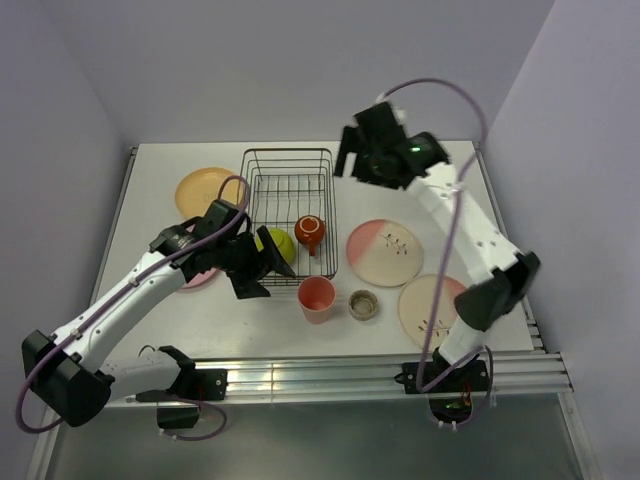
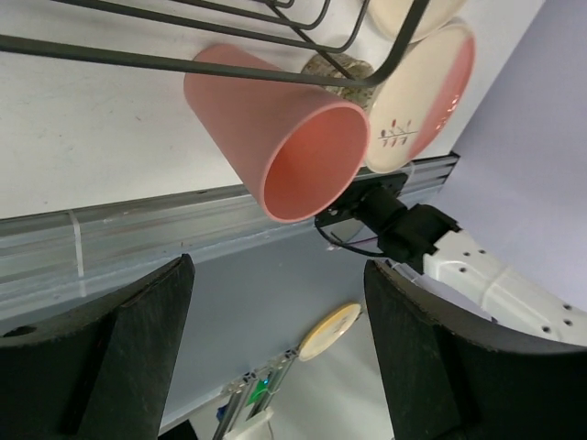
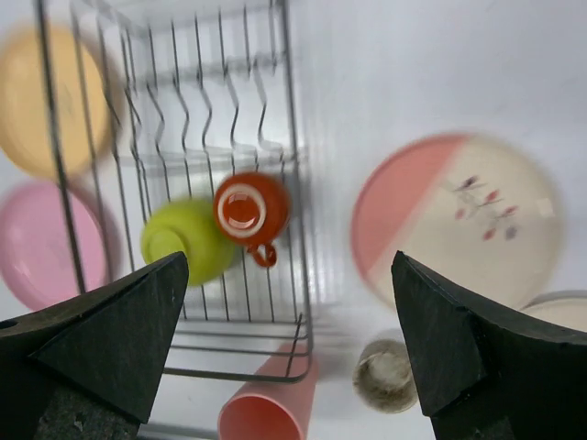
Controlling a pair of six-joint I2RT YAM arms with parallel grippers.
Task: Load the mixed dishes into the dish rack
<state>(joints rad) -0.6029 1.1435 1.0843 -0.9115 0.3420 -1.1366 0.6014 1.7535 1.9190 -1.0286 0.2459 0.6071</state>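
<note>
Loading is partway, I judge: the lime-green bowl [image 1: 277, 243] and red-brown mug [image 1: 309, 232] sit inside the dish rack [image 1: 288, 185], while the salmon-pink cup [image 1: 317, 298] stands just outside its near edge. The left gripper [image 2: 277, 270], at the rack's near-left corner, would next need to close around that cup. Its jaws gape wide and are empty. The right gripper [image 3: 292, 266], high by the rack's far-right corner, is equally wide and holds nothing.

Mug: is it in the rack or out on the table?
In. The mug sits on the dish rack's wire grid, beside the green bowl, inside its raised sides.
</note>
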